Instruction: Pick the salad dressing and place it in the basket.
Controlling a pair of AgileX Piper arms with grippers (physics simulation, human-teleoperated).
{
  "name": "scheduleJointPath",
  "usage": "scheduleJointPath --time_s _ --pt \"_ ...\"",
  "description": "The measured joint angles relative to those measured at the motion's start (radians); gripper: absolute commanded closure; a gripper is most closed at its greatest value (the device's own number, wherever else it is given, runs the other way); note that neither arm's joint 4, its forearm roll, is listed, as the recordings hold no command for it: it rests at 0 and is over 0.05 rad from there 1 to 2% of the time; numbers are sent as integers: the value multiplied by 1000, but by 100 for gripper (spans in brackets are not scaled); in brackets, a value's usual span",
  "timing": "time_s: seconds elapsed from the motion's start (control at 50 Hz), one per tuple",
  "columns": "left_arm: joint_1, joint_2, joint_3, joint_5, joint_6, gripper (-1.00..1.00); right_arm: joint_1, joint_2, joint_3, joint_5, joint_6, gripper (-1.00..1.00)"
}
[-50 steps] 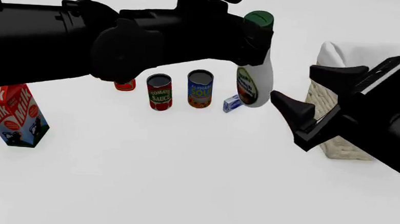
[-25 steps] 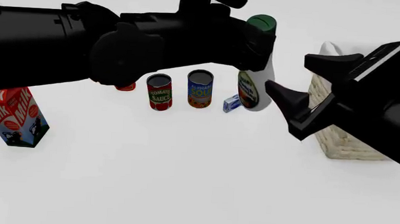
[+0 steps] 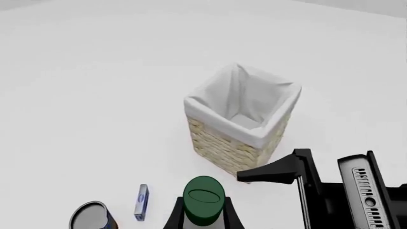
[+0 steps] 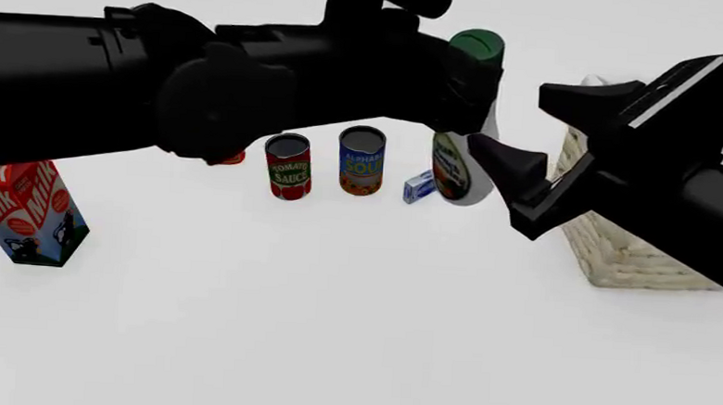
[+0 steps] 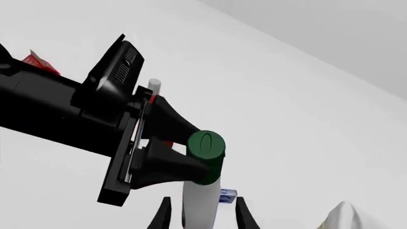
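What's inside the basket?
The left wrist view looks down into the basket. Only its white cloth liner shows inside, with nothing lying on the visible part of the bottom. The near corner of the floor is hidden by the rim, so that bit cannot be checked.

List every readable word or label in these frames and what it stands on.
"Milk": on the red milk carton.
"TOMATO SAUCE": on the red can.
"ALPHABET SOUP", partly blurred: on the blue can.
Salad dressing round label: too blurred to read.
Small blue box: too small to read.
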Motion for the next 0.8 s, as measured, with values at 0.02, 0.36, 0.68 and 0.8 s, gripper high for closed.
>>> scheduleJointPath --time_s 0.02,0.36,0.68,0.8 --pt "-1 -1 0 0 0 100 1 2 -1 -1 1 -100" --pt "-13 -17 0 9 4 100 7 39 -10 -23 17 -100" --pt "-31 -35 7 12 5 100 9 60 -18 -36 36 -100" --pt "-40 -43 13 11 4 100 10 67 -21 -42 39 -100"
